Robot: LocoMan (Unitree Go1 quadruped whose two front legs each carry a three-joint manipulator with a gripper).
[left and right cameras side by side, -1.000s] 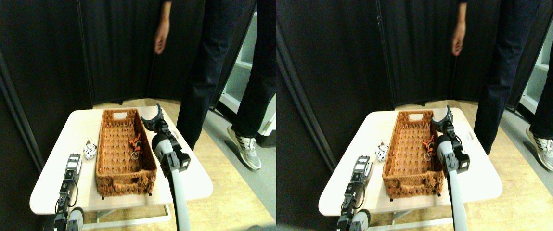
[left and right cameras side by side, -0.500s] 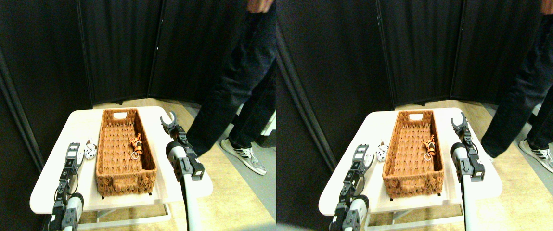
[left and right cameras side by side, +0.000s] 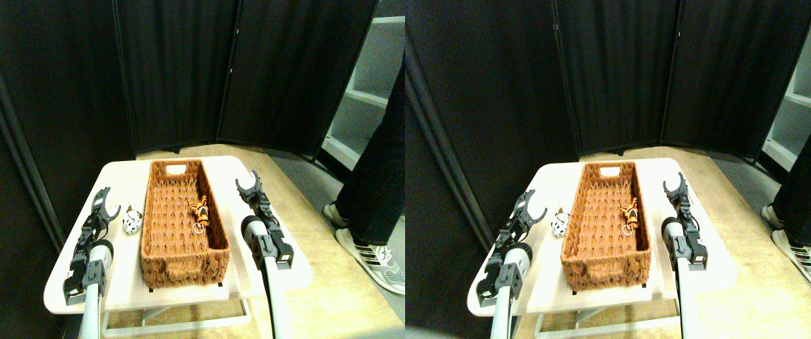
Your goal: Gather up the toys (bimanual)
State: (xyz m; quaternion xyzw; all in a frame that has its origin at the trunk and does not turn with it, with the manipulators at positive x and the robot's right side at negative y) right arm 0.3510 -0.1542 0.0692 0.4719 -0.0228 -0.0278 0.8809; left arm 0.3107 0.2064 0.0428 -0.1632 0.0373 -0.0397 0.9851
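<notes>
Two toys showed: the orange-black striped toy (left and right cameras side by side: 200, 210) lay inside the wicker basket (left and right cameras side by side: 176, 256), the white black-spotted toy (left and right cameras side by side: 131, 221) on the tabletop (left and right cameras side by side: 119, 176) just left of it. Left hand (left and right cameras side by side: 102, 202) and right hand (left and right cameras side by side: 248, 185) hovered spread wide, empty, flanking the basket.

— How's my feed?
— Uneven. I see the pale table (left and right cameras side by side: 116, 282) nearly blown out under light from above, while the black curtains (left and right cameras side by side: 179, 70) swallow all detail.
— Sharpness?
— Soft overall; the basket (left and right cameras side by side: 178, 219) weave reads fine, but I get smear and bending toward the edges.
</notes>
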